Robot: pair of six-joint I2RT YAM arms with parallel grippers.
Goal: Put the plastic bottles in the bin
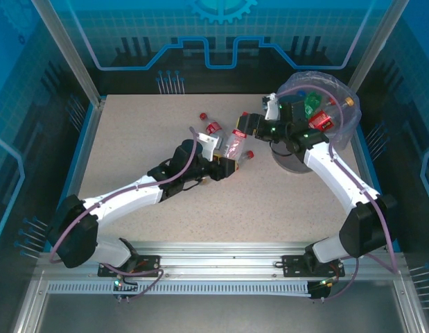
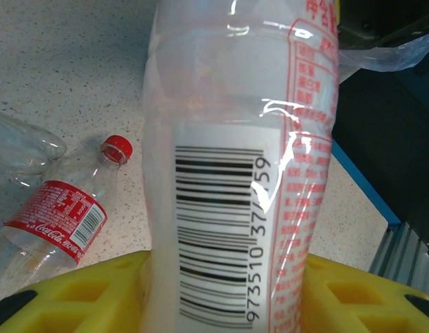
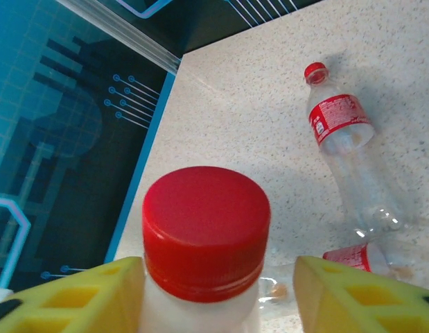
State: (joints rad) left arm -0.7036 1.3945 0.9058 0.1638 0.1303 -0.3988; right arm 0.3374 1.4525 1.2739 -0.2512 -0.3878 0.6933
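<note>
My left gripper is shut on a white plastic bottle with a barcode and red print. Both yellow pads press its sides. At the bottle's upper end my right gripper stands open around its red cap. The left finger is against the neck and the right finger is apart from it. The bin, lined with a crinkled bag, stands at the back right and holds a green bottle and a red-labelled one.
A red-labelled cola bottle lies on the table behind the held one. A cola bottle also lies beside my left gripper, next to a clear bottle. The red cap of a lying bottle is to the right. Blue walls enclose the table.
</note>
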